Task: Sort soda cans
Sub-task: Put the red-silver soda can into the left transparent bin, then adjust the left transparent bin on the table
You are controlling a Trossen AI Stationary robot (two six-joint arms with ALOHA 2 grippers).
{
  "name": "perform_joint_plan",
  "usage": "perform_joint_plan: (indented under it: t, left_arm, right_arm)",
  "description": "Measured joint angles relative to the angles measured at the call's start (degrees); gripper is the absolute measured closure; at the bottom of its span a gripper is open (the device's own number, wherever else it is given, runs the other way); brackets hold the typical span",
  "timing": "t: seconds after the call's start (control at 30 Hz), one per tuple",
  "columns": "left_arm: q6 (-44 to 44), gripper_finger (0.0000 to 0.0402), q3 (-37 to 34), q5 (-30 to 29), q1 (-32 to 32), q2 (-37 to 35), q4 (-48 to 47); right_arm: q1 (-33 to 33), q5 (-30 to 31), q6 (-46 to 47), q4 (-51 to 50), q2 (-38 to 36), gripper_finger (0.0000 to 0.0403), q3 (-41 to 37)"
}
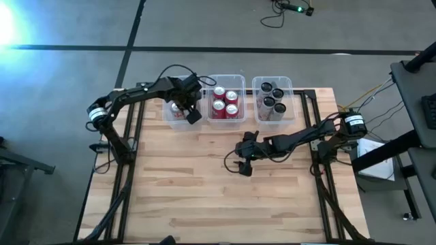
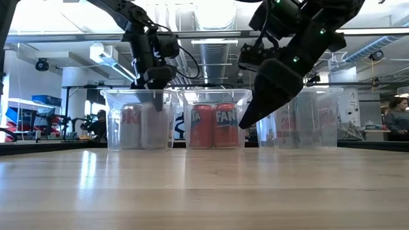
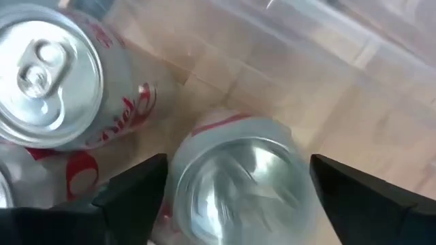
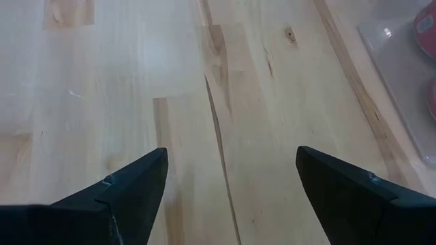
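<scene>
The step in hand appears to be the setting down of the last silver can (image 3: 238, 180) in the left bin (image 1: 170, 117), which stands at about eleven o'clock on the counter (image 1: 204, 184). The left gripper (image 1: 185, 107) is held over that bin, its fingers spread wide to either side of the can, which is seen from above in the left wrist view; no contact between finger and can is visible, so the can is judged to be released or nearly so. To finish well, the gripper should be lifted straight up with the fingers kept wide, so that neither this can nor the neighbouring silver can (image 3: 51, 78) just beside it is tipped.

The cans are seen already grouped: silver-bodied ones with red lettering in the left bin, red cans (image 1: 225, 103) in the middle bin (image 1: 226, 77), black cans (image 1: 272, 97) in the right bin (image 1: 272, 79), all along the twelve o'clock edge. Silver tops with pull tabs are shown. No can is seen loose on the counter, so the sort is judged almost complete.

The right gripper (image 1: 243, 162) waits over bare wood near the counter's centre, fingers wide and holding nothing.
</scene>
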Motion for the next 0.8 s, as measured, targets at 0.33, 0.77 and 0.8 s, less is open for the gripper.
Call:
perform_joint_plan:
  t: [0.33, 0.77, 0.8]
  left_arm:
    - [-0.9, 0.003, 2.3, 0.2, -0.1, -3.4, -2.3]
    - [-2.2, 0.0033, 2.1, 0.2, -5.7, -17.2, -0.6]
    - [-2.1, 0.0033, 1.3, 0.2, -6.9, -18.3, -0.2]
  right_arm:
    - [0.2, 0.0, -0.5, 0.0, 0.0, 0.0074, 0.0]
    - [0.2, 0.0, -1.7, 0.0, 0.0, 0.0087, 0.0]
    - [0.2, 0.0, -1.8, 0.0, 0.0, 0.0085, 0.0]
